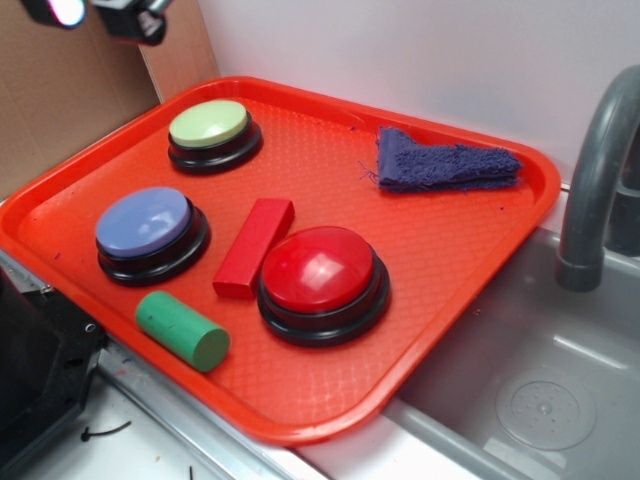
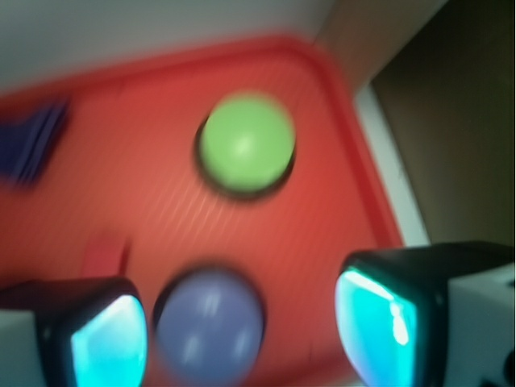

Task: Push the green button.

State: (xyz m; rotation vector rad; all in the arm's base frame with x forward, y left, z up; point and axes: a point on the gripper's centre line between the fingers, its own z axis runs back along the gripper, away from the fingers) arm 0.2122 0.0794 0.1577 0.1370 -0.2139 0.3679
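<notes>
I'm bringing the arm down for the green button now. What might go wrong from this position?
1. In the wrist view the open gripper frames the lavender-blue button, not the green button farther ahead; descending straight down would likely press the wrong one.
2. The green button sits near the tray rim, so a wide finger may catch that edge.
3. The wrist view is motion-blurred, so alignment is hard to judge.

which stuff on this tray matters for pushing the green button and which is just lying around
For the job:
green button
hand, its fingers apart

Lying about:
blue button
red button
red block
green cylinder
purple cloth
tray
</notes>
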